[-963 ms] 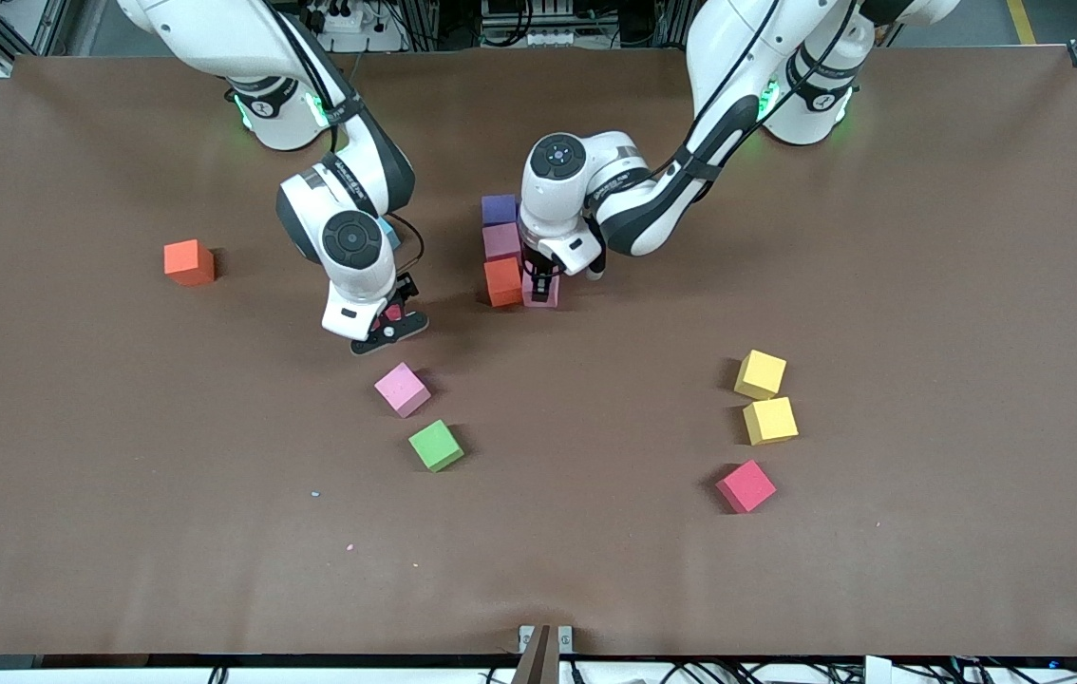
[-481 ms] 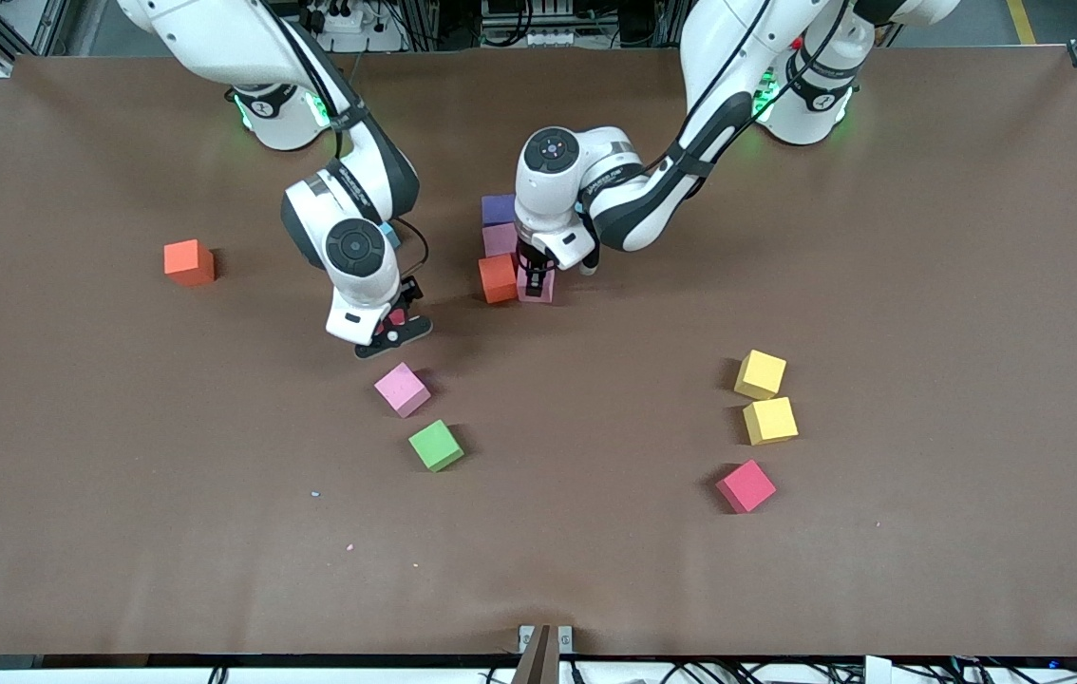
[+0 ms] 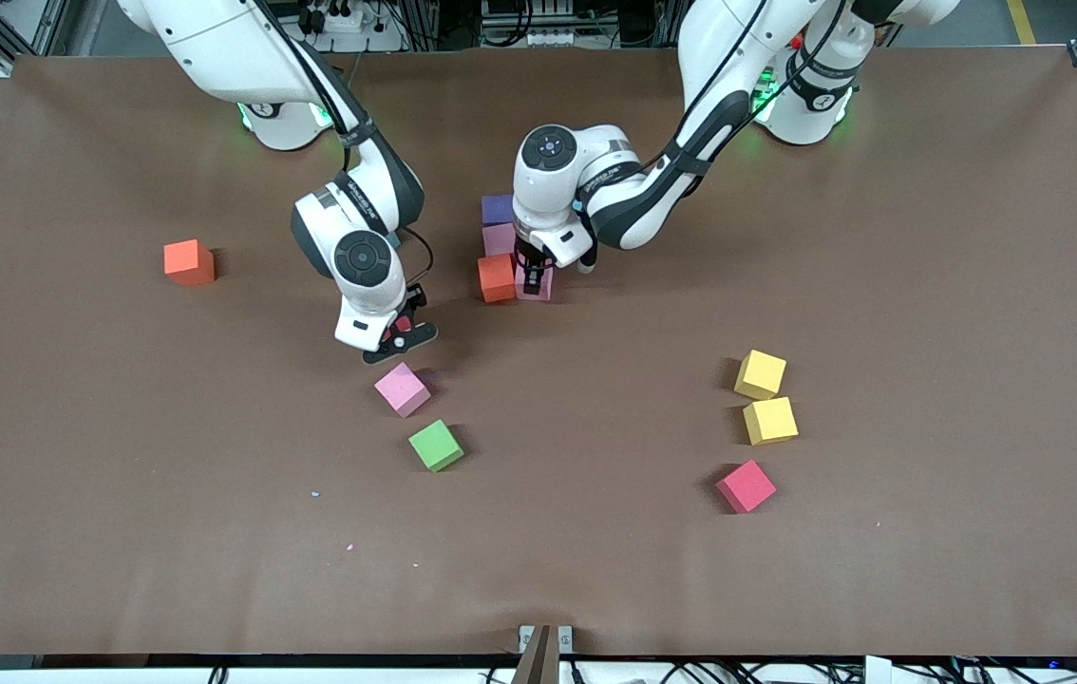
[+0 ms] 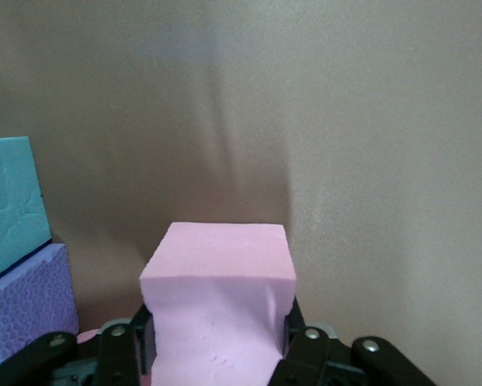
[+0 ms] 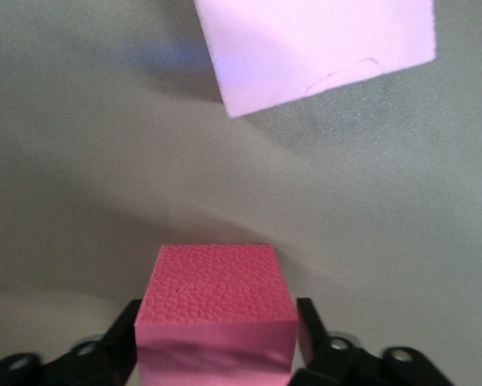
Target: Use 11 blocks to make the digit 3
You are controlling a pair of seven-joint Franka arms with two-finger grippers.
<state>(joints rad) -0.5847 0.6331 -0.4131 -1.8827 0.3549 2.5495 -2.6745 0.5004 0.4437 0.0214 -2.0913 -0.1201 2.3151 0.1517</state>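
- The digit 3 [image 3: 503, 249] is only begun. It sits mid-table, between the two arm bases, as a short column of three blocks: a purple block [image 3: 499, 208] farthest from the front camera, then a mauve block [image 3: 499, 237], then an orange-red block [image 3: 497, 277].
- The left wrist view adds a light blue block [image 4: 11, 201] pressed against the purple one. In the front view the left arm hides it.
- The left gripper [image 3: 536, 277] is right at the figure. Its jaws are clamped on a pink block [image 4: 218, 281], with the foam dented at both sides, and they hold it low, just beside the orange-red block. My read is that this piece starts a bar off the column and is not yet released.
- The right gripper [image 3: 398, 332] is down toward the right arm's end of the table, its fingers [image 5: 126, 334] closing around a red block [image 5: 216, 299]. That looks like the next piece, about to be gripped.
- Just beside it lies a loose pink block [image 3: 402, 389], and a green cube [image 3: 435, 445] sits nearer the camera.
- An orange block [image 3: 189, 262] lies well apart toward the right arm's end.
- Toward the left arm's end wait two yellow blocks [image 3: 760, 373] and a second red block [image 3: 746, 485].
- By my tally four are placed, one is arriving, one is about to be gripped and six are still scattered on the table [image 3: 880, 237]. It is under halfway.
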